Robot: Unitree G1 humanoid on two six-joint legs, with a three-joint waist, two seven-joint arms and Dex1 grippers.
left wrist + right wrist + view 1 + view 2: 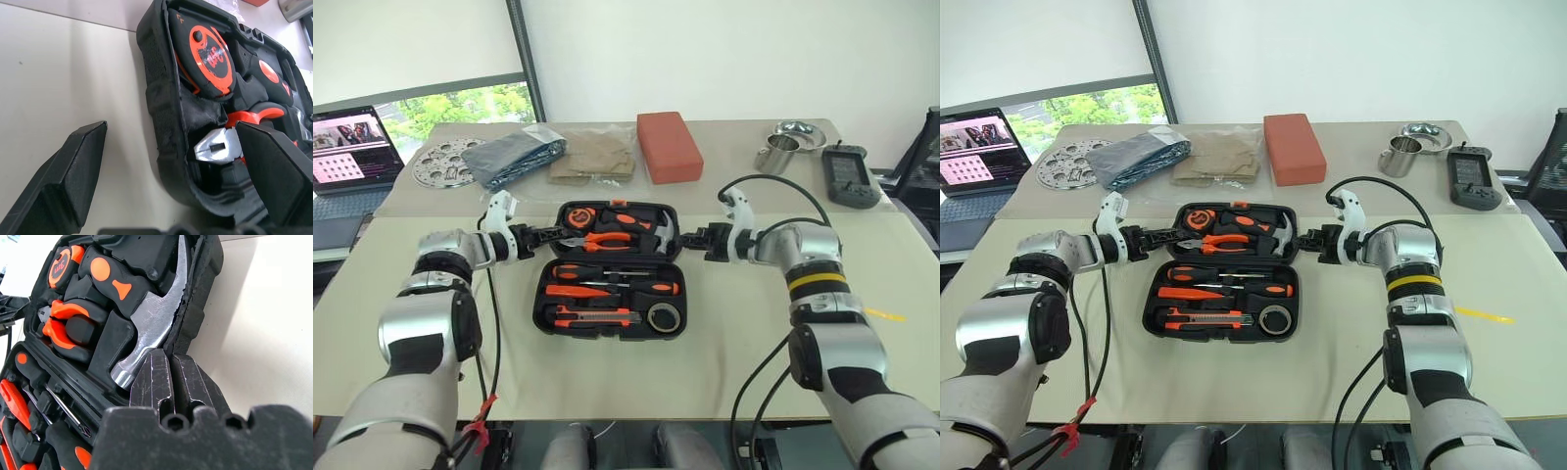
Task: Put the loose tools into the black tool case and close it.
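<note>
Lying open and flat on the beige table point(724, 352), the black tool case point(610, 270) is showing both of its halves, with its long axis running side to side across the table and the hinge between the two halves. In the far half the round tape measure point(578, 215), the orange-handled pliers point(607, 237) and the hammer point(646, 228) are sitting in their slots. In the near half the three screwdrivers point(612, 281) are lying lengthwise, parallel to the case's long axis, one behind the other. Nearer still, along the case's front edge, the utility knife point(597, 316) is lying the same way, and the small grey tape roll point(664, 316) is sitting just beside its right end, in the case's near right corner.

The left gripper point(551, 234) is hovering at the left end of the case's far half, its fingers point(73, 171) spread wide, one outside the case wall and one over the inside, grasping nothing. The right gripper point(690, 239) is pointing at the right end of that same half; its fingers point(156, 377) are pressing together, clenched, right at the case wall beside the hammer head, and whether they are pinching the wall I cannot tell.

Beyond the case, a red-orange block point(668, 145) is resting on the table.
</note>
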